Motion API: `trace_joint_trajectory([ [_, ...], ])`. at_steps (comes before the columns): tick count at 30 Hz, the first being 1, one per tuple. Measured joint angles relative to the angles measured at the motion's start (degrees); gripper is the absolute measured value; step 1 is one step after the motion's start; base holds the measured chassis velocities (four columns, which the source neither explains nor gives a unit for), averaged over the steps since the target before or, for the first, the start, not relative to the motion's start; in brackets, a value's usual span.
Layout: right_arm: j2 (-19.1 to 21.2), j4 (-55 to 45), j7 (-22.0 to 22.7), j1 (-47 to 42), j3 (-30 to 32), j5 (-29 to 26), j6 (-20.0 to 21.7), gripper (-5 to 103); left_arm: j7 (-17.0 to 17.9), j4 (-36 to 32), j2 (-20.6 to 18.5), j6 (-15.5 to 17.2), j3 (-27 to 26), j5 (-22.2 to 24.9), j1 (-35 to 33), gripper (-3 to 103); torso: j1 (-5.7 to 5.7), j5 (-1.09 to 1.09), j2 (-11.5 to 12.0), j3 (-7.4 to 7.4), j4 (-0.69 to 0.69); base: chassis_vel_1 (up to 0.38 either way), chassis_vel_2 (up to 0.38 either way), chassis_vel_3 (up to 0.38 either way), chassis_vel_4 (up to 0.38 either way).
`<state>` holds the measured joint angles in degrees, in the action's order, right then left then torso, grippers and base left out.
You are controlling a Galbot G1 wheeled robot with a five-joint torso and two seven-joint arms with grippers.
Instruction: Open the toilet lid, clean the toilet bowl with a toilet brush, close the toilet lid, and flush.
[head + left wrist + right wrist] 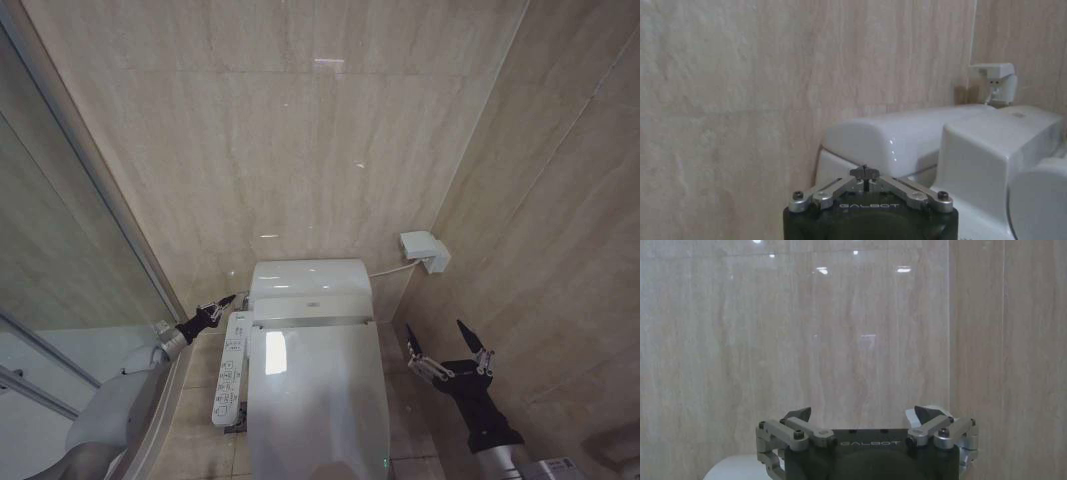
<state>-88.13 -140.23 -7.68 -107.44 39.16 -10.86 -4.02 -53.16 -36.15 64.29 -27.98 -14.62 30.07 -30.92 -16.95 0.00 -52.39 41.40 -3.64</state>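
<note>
Left gripper (232,299) sits at the toilet's back-left corner, just beside the tank (310,278) and above the rear end of the button strip (230,382). Fingers pinched together to a point, nothing between them. The left wrist view confirms it: left gripper (865,174) tips meet, aimed at the tank (907,137) close ahead; whether the tips touch it, cannot tell.

Right gripper (447,342) hangs on the toilet's right side, apart from it, level with the rear of the lid. Fingers spread wide in a V, holding nothing. The right wrist view has the right gripper (863,415) with its spread fingers showing, tips included, facing bare tiled wall, a sliver of white toilet at the picture's lower edge.

Toilet lid (320,400) is down flat over the toilet bowl, glossy, with a light reflection near its rear; the head view gives the lid except its front end, the left wrist view just its edge (1040,200).

Wall socket box (425,250) is mounted behind the toilet to its right, cable running to the tank; also in the left wrist view (993,80). Glass partition (70,260) stands on the toilet's left.
</note>
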Motion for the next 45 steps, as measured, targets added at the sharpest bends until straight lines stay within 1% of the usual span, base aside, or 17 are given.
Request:
trace_joint_trajectory([
  [8, 0.00, 0.00, 0.00, 0.00, 0.00, 0.00, 0.00, 100, -1.71, 3.24, 0.52, -0.35, 0.06, -0.89, 1.70, 0, 0.00, 0.01, 0.00, 0.00, 0.00, 0.000, 0.000, 0.000, 0.000],
  [12, 0.00, 0.00, 0.00, 0.00, 0.00, 0.00, 0.00, 100, -3.92, 4.36, -0.17, -0.36, 0.32, -0.99, 2.67, 0, 0.00, 0.01, 0.00, 0.00, 0.00, 0.000, 0.000, 0.000, 0.000],
  [18, 0.00, 0.00, 0.00, 0.00, 0.00, 0.00, 0.00, 100, -5.84, 5.31, -0.75, -0.29, 0.38, -1.05, 2.96, 0, 0.00, 0.00, 0.00, 0.00, 0.00, 0.000, 0.000, 0.000, 0.000],
  [29, 0.00, 0.00, 0.00, 0.00, 0.00, 0.00, 0.00, 100, -6.51, 6.13, -0.51, -0.22, 0.13, -1.96, 2.80, 0, 0.00, 0.00, 0.00, 0.00, 0.00, 0.000, 0.000, 0.000, 0.000],
  [45, 0.00, 0.00, 0.00, 0.00, 0.00, 0.00, 0.00, 100, -7.28, 8.76, 0.00, -0.14, 1.34, -2.24, 5.16, 0, 0.00, 0.00, 0.00, 0.00, 0.00, 0.000, 0.000, 0.000, 0.000],
])
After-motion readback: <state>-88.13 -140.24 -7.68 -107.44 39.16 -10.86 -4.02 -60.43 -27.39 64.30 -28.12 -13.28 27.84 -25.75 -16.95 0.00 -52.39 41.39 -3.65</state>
